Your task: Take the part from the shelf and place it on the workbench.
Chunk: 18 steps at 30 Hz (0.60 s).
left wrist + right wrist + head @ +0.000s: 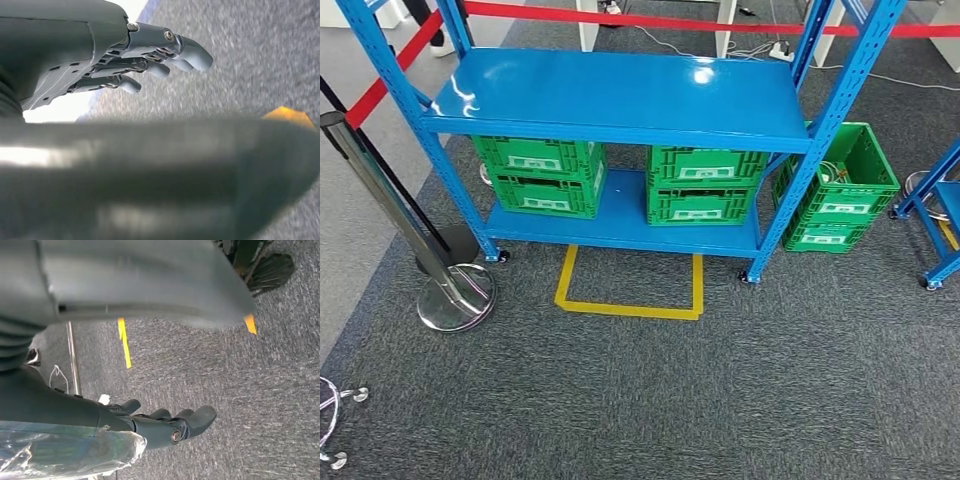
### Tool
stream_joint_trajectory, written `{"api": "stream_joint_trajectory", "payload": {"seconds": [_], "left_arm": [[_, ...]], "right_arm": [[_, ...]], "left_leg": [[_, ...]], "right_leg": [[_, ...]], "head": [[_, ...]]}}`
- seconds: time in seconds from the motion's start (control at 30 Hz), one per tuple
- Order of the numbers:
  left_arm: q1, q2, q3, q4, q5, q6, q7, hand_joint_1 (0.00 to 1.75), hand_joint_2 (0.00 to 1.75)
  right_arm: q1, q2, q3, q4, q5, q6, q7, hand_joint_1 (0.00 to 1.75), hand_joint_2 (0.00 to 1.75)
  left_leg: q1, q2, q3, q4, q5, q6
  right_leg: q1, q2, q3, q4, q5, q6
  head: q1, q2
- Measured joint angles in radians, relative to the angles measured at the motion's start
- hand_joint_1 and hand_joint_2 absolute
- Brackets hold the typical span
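A blue shelf (622, 90) stands ahead of me in the head view, and its top board is bare. On the lower board sit four green crates (543, 175) (701, 185) in two stacks; their contents are hidden. In the left wrist view my left hand (151, 60) hangs over grey carpet with its fingers stretched out and nothing in it. My right hand (162, 422) also has straight fingers, apart from the thumb, with nothing between them. A crumpled sheet of clear plastic (71, 450) lies along the outer side of that hand; I cannot tell what it belongs to.
Two more green crates stand stacked on the carpet right of the shelf with small items inside the top one. A yellow tape outline (629, 300) marks the floor before the shelf. A chrome barrier post (456, 295) with a red belt is at left, another blue rack (939, 220) at right.
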Motion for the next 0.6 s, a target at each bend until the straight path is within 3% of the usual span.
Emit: {"api": "stream_joint_trajectory", "payload": {"seconds": [0.17, 0.2, 0.3, 0.33, 0.6], "left_arm": [[0.0, 0.0, -0.005, -0.011, 0.049, -0.025, 0.009, 0.0, 1.75], [0.0, 0.001, -0.011, -0.013, 0.068, -0.027, 0.009, 0.0, 1.75], [0.002, 0.004, -0.038, -0.017, 0.13, -0.03, 0.007, 0.0, 0.44], [0.003, 0.006, -0.049, -0.018, 0.15, -0.031, 0.006, 0.0, 0.0], [0.015, 0.024, -0.151, -0.024, 0.322, -0.046, -0.005, 0.0, 0.0]], "right_arm": [[0.006, -0.009, 0.07, 0.007, -0.066, 0.0, 0.004, 0.0, 1.75], [0.006, -0.011, 0.088, 0.01, -0.083, -0.004, 0.004, 0.0, 1.31], [0.011, -0.021, 0.147, 0.02, -0.137, -0.015, 0.007, 0.0, 0.0], [0.013, -0.025, 0.168, 0.024, -0.155, -0.019, 0.008, 0.0, 0.0], [0.034, -0.06, 0.339, 0.061, -0.298, -0.052, 0.013, 0.0, 0.0]], "left_leg": [[-0.001, 0.0, 0.001, 0.0, -0.002, 0.004], [-0.001, 0.0, 0.002, 0.0, -0.003, 0.005], [-0.001, 0.0, 0.007, 0.0, -0.006, 0.008], [-0.001, 0.0, 0.008, 0.0, -0.007, 0.008], [0.001, 0.0, 0.011, -0.001, -0.007, 0.008]], "right_leg": [[-0.001, 0.0, 0.011, -0.008, 0.002, 0.012], [-0.001, 0.0, 0.01, -0.009, 0.002, 0.015], [-0.001, 0.0, 0.009, -0.01, -0.001, 0.02], [-0.001, 0.0, 0.01, -0.01, -0.002, 0.02], [0.0, 0.0, 0.011, -0.009, -0.002, 0.02]], "head": [[0.0, 0.0], [0.0, 0.0], [-0.001, 0.0], [-0.001, 0.0], [-0.001, 0.0]]}}
